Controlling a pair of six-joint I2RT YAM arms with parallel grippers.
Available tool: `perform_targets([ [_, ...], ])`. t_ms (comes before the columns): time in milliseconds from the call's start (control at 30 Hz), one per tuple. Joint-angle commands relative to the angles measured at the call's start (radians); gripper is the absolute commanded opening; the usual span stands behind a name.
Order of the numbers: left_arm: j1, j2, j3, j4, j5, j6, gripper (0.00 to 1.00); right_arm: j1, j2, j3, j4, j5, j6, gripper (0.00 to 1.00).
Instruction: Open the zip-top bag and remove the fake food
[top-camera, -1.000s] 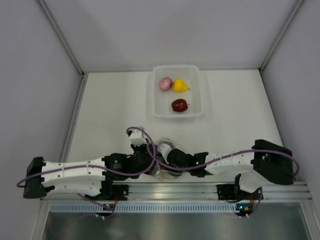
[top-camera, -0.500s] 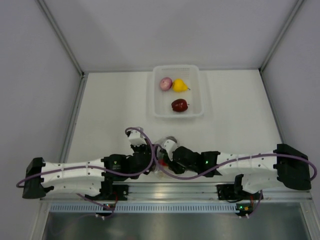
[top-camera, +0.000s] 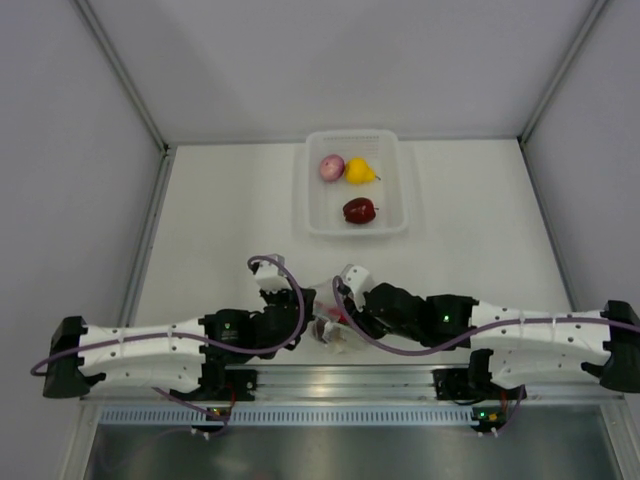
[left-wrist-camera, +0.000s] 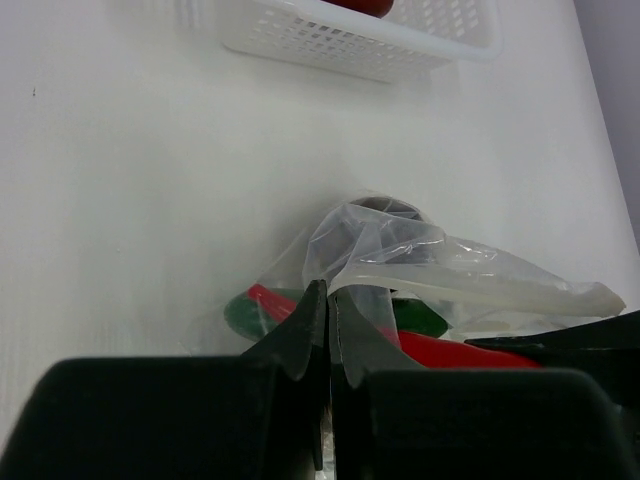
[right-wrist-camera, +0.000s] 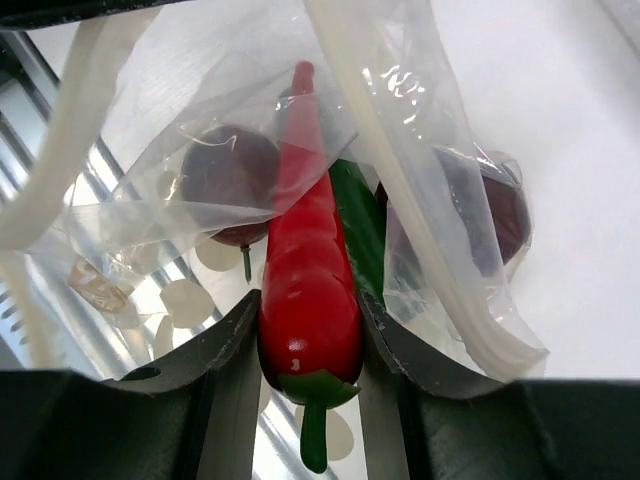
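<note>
Bright, even light from overhead leaves the white worktop (top-camera: 220, 230) nearly shadowless, almost washed out. In the left wrist view the dark fingers (left-wrist-camera: 290, 345) are blurred and underexposed, while the surface beyond them glows. Above the right fingers (right-wrist-camera: 215, 360), white glare streaks the zip-top bag (right-wrist-camera: 190, 80), and the red chili (right-wrist-camera: 305, 290) between them shines.

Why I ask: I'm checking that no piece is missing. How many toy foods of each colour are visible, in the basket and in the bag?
pinkish onion: 1
yellow pear: 1
dark red apple: 1
red chili: 1
green cucumber: 1
dark purple pieces: 2
Total: 7
</note>
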Motion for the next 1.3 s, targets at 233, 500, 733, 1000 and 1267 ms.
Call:
perform_targets([
  [233, -0.002, 0.007, 0.007, -0.015, -0.065, -0.019, 0.00, 0.021, -0.099, 0.084, -0.165, 0.010, 0.016, 0.00],
  [500, -0.003, 0.064, 0.129, -0.004, 0.015, 0.175, 0.00, 0.034, 0.145, 0.234, -0.269, -0.018, 0.012, 0.00],
  [733, -0.005, 0.063, 0.139, 0.045, 0.104, 0.254, 0.00, 0.043, 0.248, 0.353, -0.252, -0.013, 0.080, 0.00],
  [1000, -0.005, -0.069, 0.002, 0.220, 0.129, 0.304, 0.00, 0.044, 0.218, 0.373, -0.263, 0.030, 0.148, 0.00],
  [1267, -0.003, -0.094, -0.009, -0.008, -0.060, 0.070, 0.00, 0.044, -0.029, 0.305, -0.364, -0.117, 0.096, 0.00],
])
